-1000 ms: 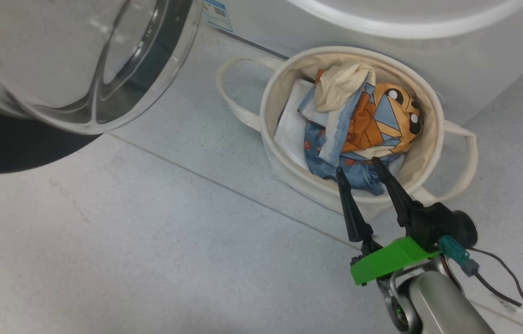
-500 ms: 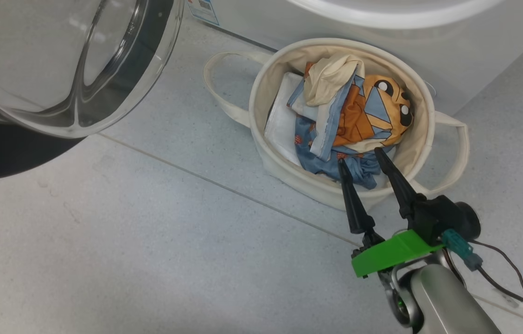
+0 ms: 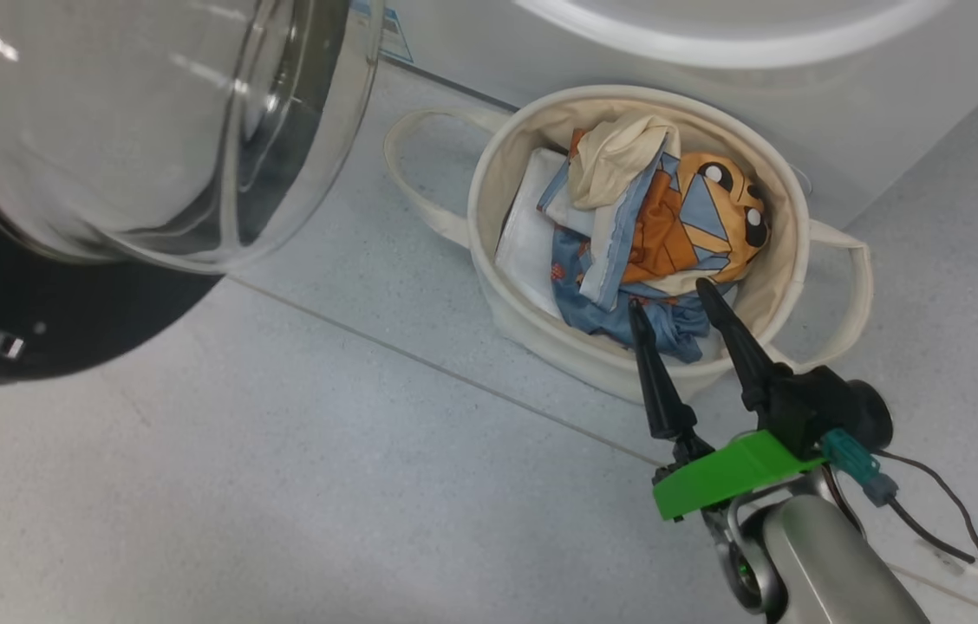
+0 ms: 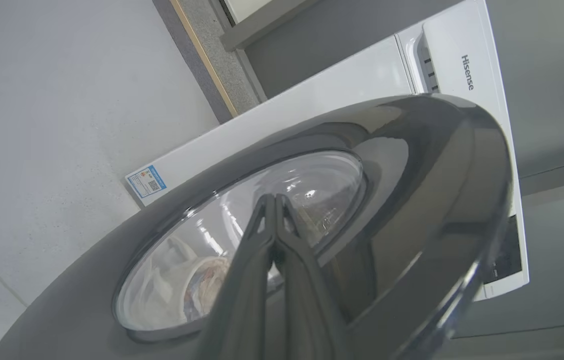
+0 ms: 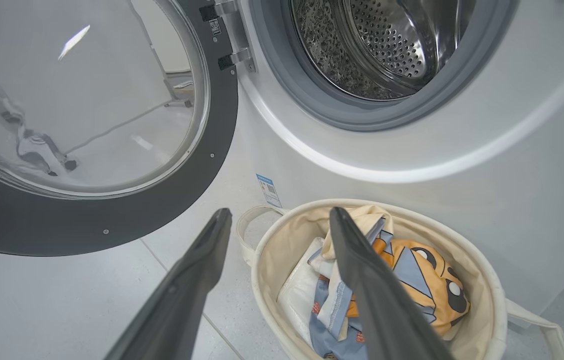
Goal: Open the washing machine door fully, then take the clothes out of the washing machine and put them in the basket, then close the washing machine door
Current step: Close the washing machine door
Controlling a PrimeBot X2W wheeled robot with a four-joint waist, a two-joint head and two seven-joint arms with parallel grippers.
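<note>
The washing machine door stands open, to the left of the washing machine. I judge my left gripper the nearer one: fingers pressed together, just at its outer face. My right gripper is spread apart over the clothes in the basket.

Laundry corner: washing machine (Hisense-branded) on grey tiles.
</note>
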